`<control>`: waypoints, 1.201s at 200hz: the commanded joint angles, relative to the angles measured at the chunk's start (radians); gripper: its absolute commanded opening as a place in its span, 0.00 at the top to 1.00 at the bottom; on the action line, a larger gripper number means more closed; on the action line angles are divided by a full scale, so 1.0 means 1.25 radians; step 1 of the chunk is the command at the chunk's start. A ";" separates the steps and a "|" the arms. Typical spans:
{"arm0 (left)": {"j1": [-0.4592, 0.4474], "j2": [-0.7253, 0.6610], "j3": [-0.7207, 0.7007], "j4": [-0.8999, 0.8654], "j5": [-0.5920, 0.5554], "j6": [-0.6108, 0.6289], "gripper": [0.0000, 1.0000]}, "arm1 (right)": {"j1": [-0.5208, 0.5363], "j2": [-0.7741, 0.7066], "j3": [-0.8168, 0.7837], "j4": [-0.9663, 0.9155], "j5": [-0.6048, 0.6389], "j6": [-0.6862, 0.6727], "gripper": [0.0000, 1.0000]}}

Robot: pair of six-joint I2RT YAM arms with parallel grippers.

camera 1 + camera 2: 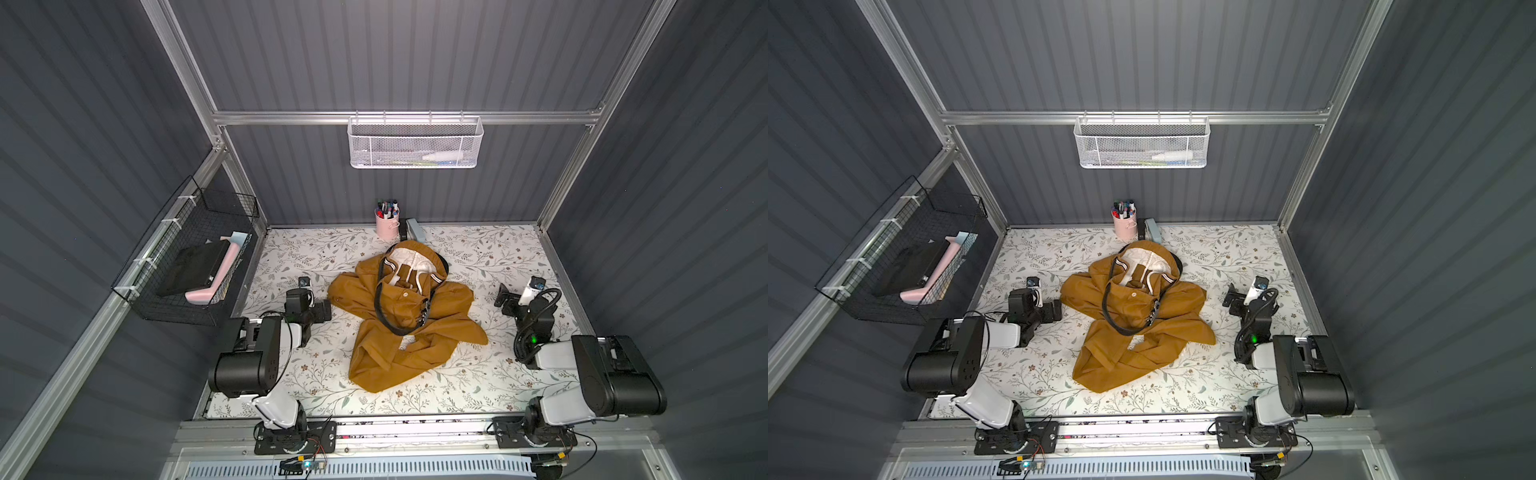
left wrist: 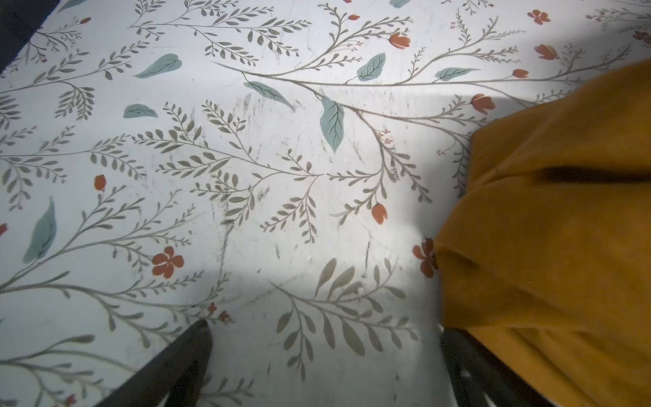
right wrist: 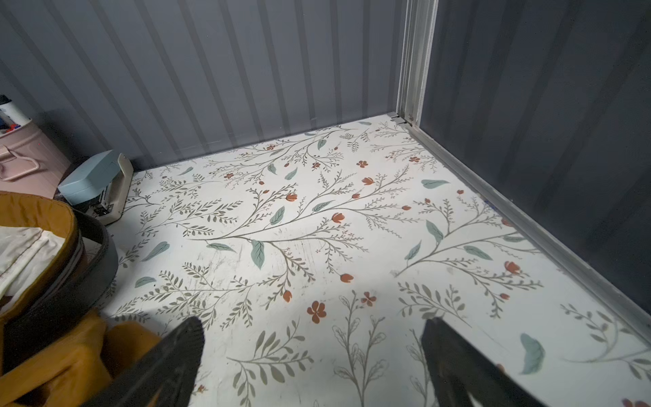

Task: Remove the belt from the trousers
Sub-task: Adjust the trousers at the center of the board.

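Mustard-brown trousers (image 1: 374, 365) (image 1: 1100, 365) lie crumpled mid-table, with the waistband and white lining at the far end. The black belt (image 1: 376, 301) (image 1: 1106, 307) loops round the waist, and its silver buckle (image 1: 424, 311) rests on the cloth. My left gripper (image 1: 324, 311) sits low at the trousers' left edge, open; in the left wrist view (image 2: 324, 329) only the tabletop lies between the fingers, and trouser cloth (image 2: 546, 246) overlaps one finger. My right gripper (image 1: 506, 300) (image 3: 313, 320) stands open and empty to the right of the trousers, the belt (image 3: 98, 267) off to its side.
A pink pen cup (image 1: 387, 226) and a pale blue device (image 1: 414, 230) (image 3: 95, 179) stand at the back wall behind the waistband. A white mesh basket (image 1: 415, 143) hangs on the back rail, a black wire basket (image 1: 187, 266) on the left wall. The floral tabletop (image 1: 478, 374) is walled in.
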 commanded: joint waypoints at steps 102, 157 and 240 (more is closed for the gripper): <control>0.007 0.037 -0.016 -0.117 0.005 -0.001 0.00 | -0.003 0.007 0.016 0.028 0.008 -0.008 0.01; 0.005 0.036 -0.019 -0.112 0.006 0.000 0.00 | -0.003 0.007 0.016 0.028 0.007 -0.008 0.01; -0.020 -0.245 0.269 -0.746 0.121 0.094 0.01 | -0.001 -0.078 0.119 -0.158 -0.145 -0.094 0.09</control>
